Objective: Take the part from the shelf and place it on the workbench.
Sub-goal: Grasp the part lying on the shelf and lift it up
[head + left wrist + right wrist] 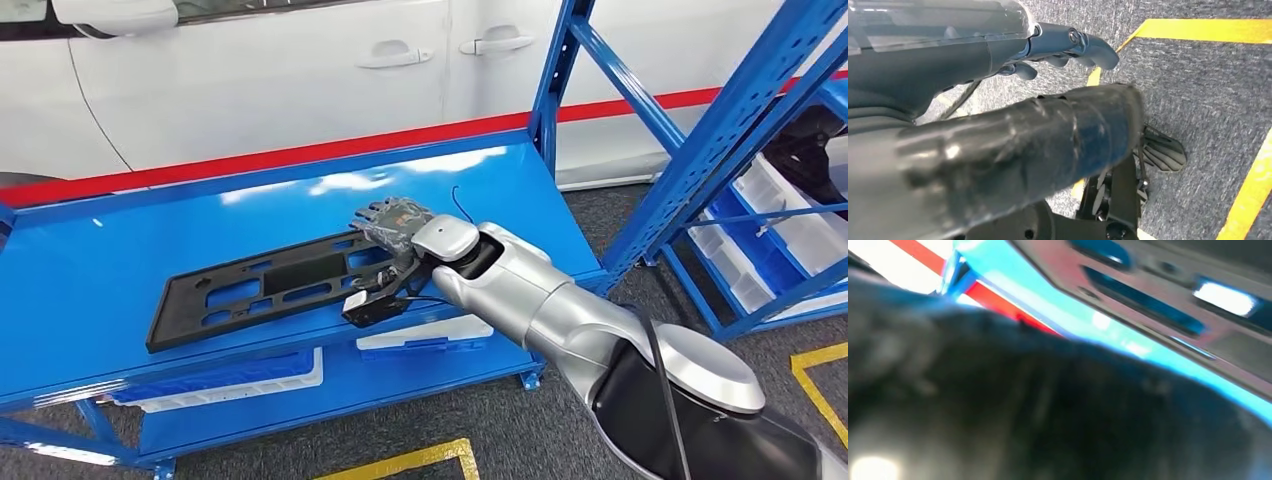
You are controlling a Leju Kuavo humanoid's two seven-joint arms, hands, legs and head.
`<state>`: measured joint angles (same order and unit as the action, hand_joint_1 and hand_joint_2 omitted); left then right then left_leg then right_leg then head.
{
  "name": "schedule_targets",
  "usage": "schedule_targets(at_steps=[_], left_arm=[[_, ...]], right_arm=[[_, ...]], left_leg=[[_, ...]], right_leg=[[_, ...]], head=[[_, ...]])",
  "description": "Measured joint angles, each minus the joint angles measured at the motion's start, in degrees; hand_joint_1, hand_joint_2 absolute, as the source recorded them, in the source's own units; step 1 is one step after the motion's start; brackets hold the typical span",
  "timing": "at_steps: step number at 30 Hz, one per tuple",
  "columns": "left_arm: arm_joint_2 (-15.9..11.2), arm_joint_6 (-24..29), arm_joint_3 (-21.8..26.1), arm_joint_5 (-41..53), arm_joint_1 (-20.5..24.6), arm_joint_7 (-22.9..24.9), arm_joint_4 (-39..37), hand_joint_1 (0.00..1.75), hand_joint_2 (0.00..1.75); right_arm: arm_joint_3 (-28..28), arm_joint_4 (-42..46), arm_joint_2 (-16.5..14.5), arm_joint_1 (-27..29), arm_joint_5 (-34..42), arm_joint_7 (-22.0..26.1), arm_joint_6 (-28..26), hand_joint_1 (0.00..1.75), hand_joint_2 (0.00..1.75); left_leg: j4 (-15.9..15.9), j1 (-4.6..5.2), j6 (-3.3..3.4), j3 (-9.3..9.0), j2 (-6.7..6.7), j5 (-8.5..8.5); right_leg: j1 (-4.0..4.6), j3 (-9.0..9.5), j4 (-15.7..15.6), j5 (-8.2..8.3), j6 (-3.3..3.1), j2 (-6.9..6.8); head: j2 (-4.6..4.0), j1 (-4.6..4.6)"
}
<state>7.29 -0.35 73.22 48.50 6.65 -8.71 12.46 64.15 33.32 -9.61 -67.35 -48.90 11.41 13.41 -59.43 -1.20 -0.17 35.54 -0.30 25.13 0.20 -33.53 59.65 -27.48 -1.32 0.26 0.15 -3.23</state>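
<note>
The part (pixel 262 287) is a long flat black panel with several cutouts, lying on the blue workbench (pixel 90 270). My right hand (pixel 392 226) is at the panel's right end, fingers over its top edge, not gripping it. In the right wrist view the panel (pixel 1168 285) shows close and blurred above the blue surface, behind the dark bulk of my right hand (pixel 1038 410). My left hand (pixel 1068 47) hangs by my side over grey carpet, holding nothing, its fingers apart.
A blue shelf rack (pixel 760 170) with white bins (pixel 800 225) stands to the right. A white car (pixel 300 70) is parked behind the bench. White trays (pixel 420 335) sit on the bench's lower level. Yellow floor lines (pixel 1208 30) mark the carpet.
</note>
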Motion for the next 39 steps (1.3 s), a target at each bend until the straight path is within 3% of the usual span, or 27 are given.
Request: schedule_targets(at_steps=[2, 3, 6, 7, 8, 9, 11, 12, 14, 17, 19, 21, 22, 23, 24, 26, 28, 31, 33, 36, 37, 38, 39], left_arm=[[0.01, 0.0, 0.05, 0.01, -0.03, -0.03, 0.0, 0.0, 0.0], [0.02, 0.0, 0.08, 0.02, -0.06, -0.03, 0.0, 0.0, 0.0], [-0.01, 0.0, 0.13, 0.02, -0.11, -0.03, 0.01, 0.0, 0.0], [-0.03, 0.0, 0.14, 0.02, -0.11, -0.03, 0.01, 0.0, 0.0], [-0.05, 0.0, 0.16, 0.02, -0.1, -0.03, 0.01, 0.0, 0.0], [-0.07, 0.0, 0.2, 0.02, -0.09, -0.03, 0.01, 0.0, 0.0], [-0.07, 0.01, 0.32, 0.02, -0.09, -0.03, 0.0, 0.0, 0.0], [-0.06, 0.03, 0.39, 0.02, -0.08, -0.03, 0.0, 0.0, 0.0], [-0.05, 0.12, 0.49, 0.01, -0.05, -0.04, 0.0, 0.0, 0.0], [-0.15, 0.42, 0.55, -0.09, 0.01, -0.09, 0.01, 0.0, 0.0], [-0.24, 0.51, 0.64, -0.26, 0.03, -0.12, 0.02, 0.0, 0.0], [-0.31, 0.59, 0.85, -0.39, 0.03, -0.14, 0.02, 0.0, 0.0], [-0.36, 0.64, 0.96, -0.43, 0.01, -0.15, 0.02, 0.0, 0.0], [-0.41, 0.68, 1.03, -0.43, -0.03, -0.16, 0.02, 0.0, 0.0], [-0.46, 0.7, 1.07, -0.43, -0.06, -0.16, 0.03, 0.0, 0.0], [-0.6, 0.75, 1.14, -0.42, -0.08, -0.16, 0.04, 0.0, 0.0], [-0.69, 0.82, 1.26, -0.42, -0.01, -0.16, 0.04, 0.0, 0.0], [-0.73, 0.92, 1.39, -0.43, 0.11, -0.16, 0.04, 0.0, 0.0], [-0.74, 0.97, 1.43, -0.42, 0.11, -0.16, 0.04, 0.0, 0.0], [-0.75, 1.01, 1.46, -0.42, 0.08, -0.16, 0.04, 0.0, 0.0], [-0.8, 1.02, 1.48, -0.43, 0.08, -0.16, 0.05, 0.0, 0.0], [-0.86, 1.19, 1.48, -0.4, 0.07, -0.1, 0.07, 0.0, 0.0], [-0.93, 1.73, 1.49, -0.26, 0.06, 0.17, 0.08, 0.0, 0.0]], right_arm=[[0.0, -0.07, -0.03, -0.05, 0.23, 0.04, -0.1, 0.0, 0.0], [0.0, -0.11, -0.03, -0.08, 0.28, 0.04, -0.12, 0.0, 0.0], [0.0, -0.35, 0.0, 0.23, 0.3, 0.08, -0.15, 0.0, 0.0], [0.0, -0.45, 0.01, 0.42, 0.31, 0.1, -0.15, 0.0, 0.0], [0.0, -0.54, 0.01, 0.55, 0.31, 0.12, -0.15, 0.0, 0.0], [0.0, -0.59, 0.01, 0.61, 0.32, 0.13, -0.15, 0.0, 0.0], [0.0, -0.67, 0.01, 0.56, 0.37, 0.18, -0.18, 0.0, 0.0], [0.0, -0.69, 0.0, 0.53, 0.42, 0.22, -0.2, 0.0, 0.0], [0.0, -0.77, -0.05, 0.53, 0.5, 0.42, -0.19, 0.0, 0.0], [0.0, -0.9, -0.31, 0.52, 0.83, 0.69, -0.16, 0.0, 0.0], [0.0, -1.09, -0.75, 0.48, 1.12, 0.84, -0.18, 0.0, 0.0], [0.02, -1.44, -1.22, 0.59, 1.28, 1.05, -0.18, 0.0, 0.0], [0.03, -1.63, -1.39, 0.7, 1.35, 1.14, -0.18, 0.0, 0.0], [0.04, -1.82, -1.51, 0.78, 1.41, 1.21, -0.19, 0.0, 0.0], [0.04, -1.98, -1.61, 0.84, 1.46, 1.25, -0.2, 0.0, 0.0], [0.04, -2.22, -1.79, 0.85, 1.52, 1.31, -0.27, 0.0, 0.0], [0.04, -2.44, -1.9, 0.86, 1.66, 1.46, -0.34, 0.0, 0.0], [0.04, -2.72, -1.91, 1.03, 2.05, 1.74, -0.42, 0.0, 0.0], [0.04, -2.89, -1.9, 1.11, 2.24, 1.8, -0.52, 0.0, 0.0], [0.04, -3.25, -1.84, 1.51, 2.37, 1.86, -0.64, 0.0, 0.0], [0.04, -3.4, -1.8, 1.81, 2.43, 1.93, -0.66, 0.0, 0.0], [0.04, -3.54, -1.77, 2.1, 2.58, 2.05, -0.63, 0.0, 0.0], [0.04, -3.67, -1.76, 2.33, 2.96, 2.27, -0.56, 0.0, 0.0]], left_leg=[[0.39, -0.22, 0.59, -0.28, 0.02, -0.05], [0.56, -0.34, 0.95, -0.45, 0.07, -0.04], [0.62, -0.25, 1.59, -0.64, 0.11, 0.19], [0.62, -0.23, 1.65, -0.74, 0.08, 0.27], [0.61, -0.22, 1.68, -0.9, 0.03, 0.38], [0.61, -0.21, 1.64, -1.15, -0.02, 0.53], [0.59, -0.12, 1.35, -1.6, -0.11, 0.88], [0.55, -0.04, 1.12, -1.66, -0.14, 1.0], [0.58, 0.09, 0.55, -1.53, -0.15, 1.05], [-0.15, -0.04, -0.32, -1.32, -0.05, 1.87], [-4.68, -0.09, -0.72, 0.66, 0.01, 4.55], [-11.74, -0.08, -1.06, 4.22, 0.01, 7.55], [-14.16, -0.08, -1.19, 5.56, 0.02, 8.09], [-14.65, -0.08, -1.26, 5.99, 0.02, 7.53], [-12.96, -0.09, -1.26, 5.34, 0.04, 5.93], [-5.62, -0.1, -1.06, 1.95, 0.1, 2.05], [-0.58, 0.09, -0.6, -0.4, 0.03, 0.6], [0.22, 0.13, 0.12, -0.73, -0.07, 0.61], [0.6, -0.14, 0.78, -0.96, 0.03, 0.37], [0.79, -0.2, 1.5, -1.06, 0.13, 0.36], [0.78, -0.18, 1.54, -1.07, 0.11, 0.39], [0.78, -0.17, 1.56, -1.11, 0.08, 0.42], [0.77, -0.17, 1.55, -1.18, 0.03, 0.47]], right_leg=[[-0.07, -0.34, 1.12, -0.97, 0.43, -0.05], [-0.15, -1.26, 3.17, -2.19, 0.69, -0.06], [-0.5, -6.89, 13.83, -6.53, 1.22, -0.09], [-0.59, -8.25, 15.85, -6.59, 1.28, -0.1], [-0.63, -8.59, 15.73, -5.51, 1.26, -0.1], [-0.65, -7.8, 13.35, -3.39, 1.13, -0.11], [-0.47, -4.62, 5.75, 0.99, 0.61, -0.07], [-0.3, -3.3, 2.69, 2.04, 0.37, -0.05], [0.07, -2.45, 0.55, 1.99, 0.11, 0.04], [-0.27, -1.96, -0.4, 2.1, -0.43, 0.06], [-0.54, -1.47, -0.93, 2.22, -0.89, -0.03], [-0.43, -1.4, -0.93, 2.12, -1.15, -0.07], [-0.38, -1.38, -0.86, 2.04, -1.21, -0.08], [-0.36, -1.36, -0.75, 1.95, -1.22, -0.09], [-0.37, -1.33, -0.61, 1.83, -1.2, -0.07], [-0.35, -1.3, -0.18, 1.45, -0.98, -0.01], [-0.15, -1.47, 0.27, 1.15, -0.58, 0.03], [0.05, -1.57, 0.31, 1.09, -0.02, 0.03], [0.01, -2.25, 2.06, -0.26, 0.47, 0.01], [-0.31, -6.82, 11.82, -5.02, 1.21, -0.03], [-0.44, -8.31, 14.71, -5.85, 1.33, -0.03], [-0.53, -8.98, 15.76, -5.59, 1.38, -0.04], [-0.59, -8.63, 14.7, -4.32, 1.32, -0.06]], head=[[0.0, 0.0], [0.0, 0.01], [0.0, 0.01], [0.0, 0.01], [0.0, 0.01], [0.0, 0.01], [0.0, 0.0], [0.0, 0.01], [0.0, -0.01], [-0.01, -0.02], [-0.01, -0.04], [0.0, -0.05], [0.0, -0.05], [0.0, -0.05], [0.0, -0.05], [0.0, -0.04], [0.0, -0.02], [0.0, -0.01], [0.0, 0.0], [0.0, 0.02], [0.0, 0.03], [0.0, 0.02], [0.0, 0.02]])
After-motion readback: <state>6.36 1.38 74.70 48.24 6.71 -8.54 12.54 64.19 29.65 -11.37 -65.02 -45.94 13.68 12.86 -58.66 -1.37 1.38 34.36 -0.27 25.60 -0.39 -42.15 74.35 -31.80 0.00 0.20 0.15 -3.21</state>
